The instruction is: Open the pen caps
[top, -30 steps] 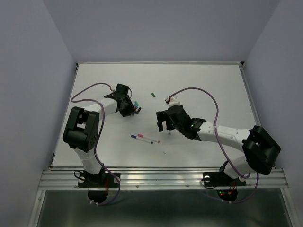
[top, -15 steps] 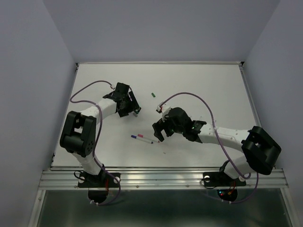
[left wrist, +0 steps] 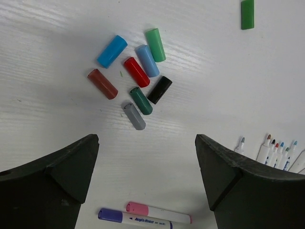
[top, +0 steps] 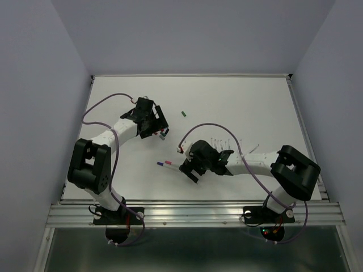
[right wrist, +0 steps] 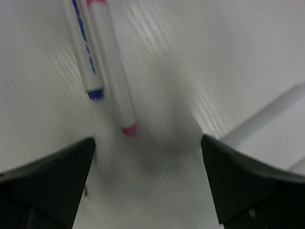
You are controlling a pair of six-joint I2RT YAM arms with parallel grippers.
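While left claw [left wrist: 145, 143] gapes empty, pen caps [left wrist: 137, 71] clustered beneath

L gripper [left wrist: 145, 143] jaws spread, R gripper [right wrist: 147, 140] jaws spread

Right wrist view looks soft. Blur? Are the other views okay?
Right wrist: yes, blurred, the pens are smeared and their print is barely legible. Left wrist: sharp, the caps have crisp edges and soft shadows. Top: even light, no glare on the table.
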